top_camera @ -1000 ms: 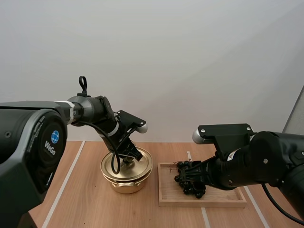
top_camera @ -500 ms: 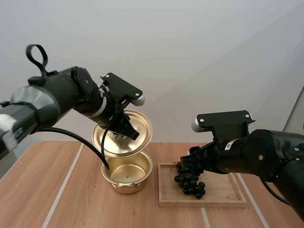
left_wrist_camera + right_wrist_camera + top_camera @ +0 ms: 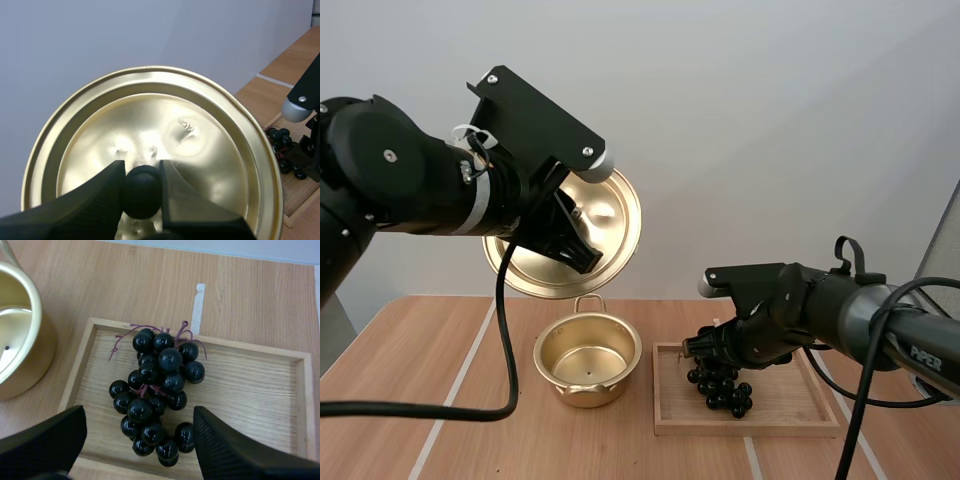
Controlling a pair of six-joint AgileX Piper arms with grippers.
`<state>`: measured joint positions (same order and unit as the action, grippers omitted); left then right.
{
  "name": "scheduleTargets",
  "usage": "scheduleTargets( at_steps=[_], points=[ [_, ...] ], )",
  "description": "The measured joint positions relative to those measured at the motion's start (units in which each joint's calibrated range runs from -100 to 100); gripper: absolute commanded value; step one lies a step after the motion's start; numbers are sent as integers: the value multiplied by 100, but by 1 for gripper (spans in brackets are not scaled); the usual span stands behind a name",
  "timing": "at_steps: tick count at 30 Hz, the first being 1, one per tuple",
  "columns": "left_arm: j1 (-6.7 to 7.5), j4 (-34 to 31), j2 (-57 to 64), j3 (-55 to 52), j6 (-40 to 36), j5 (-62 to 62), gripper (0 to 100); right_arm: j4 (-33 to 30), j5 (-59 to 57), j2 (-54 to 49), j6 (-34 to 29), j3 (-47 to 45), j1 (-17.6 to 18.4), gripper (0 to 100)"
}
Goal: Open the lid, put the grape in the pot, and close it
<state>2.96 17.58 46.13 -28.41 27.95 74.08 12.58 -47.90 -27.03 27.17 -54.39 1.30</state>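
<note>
Your left fingers (image 3: 142,172) are clamped on the black knob (image 3: 142,194) of the lid (image 3: 612,215). That lid has just been carried well up off the pot (image 3: 586,385) and hangs tilted above it, a little to the left. A second ago it sat on the pot, and half a second ago it had only just cleared the rim. So the first step is done, as I judge it: the pot stands open and empty on the counter (image 3: 500,420), ready for loading. The grapes (image 3: 157,390) are the part that has not changed. They lie where they were in the wooden tray (image 3: 790,410), just right of the pot. Your right fingers (image 3: 137,440) stand spread wide on either side of the bunch, gripping nothing. That arm has shifted its pose since the earlier frames and now reaches in over the tray's far left corner. You need to close on the bunch next, while keeping the lid held clear.
</note>
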Motion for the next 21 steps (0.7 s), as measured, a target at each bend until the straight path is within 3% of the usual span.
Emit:
scheduleTargets(
  at_steps=[21],
  points=[
    [0,12,191,0,0,793,0,292,1090,2293,20,978,-7,100]
  ],
)
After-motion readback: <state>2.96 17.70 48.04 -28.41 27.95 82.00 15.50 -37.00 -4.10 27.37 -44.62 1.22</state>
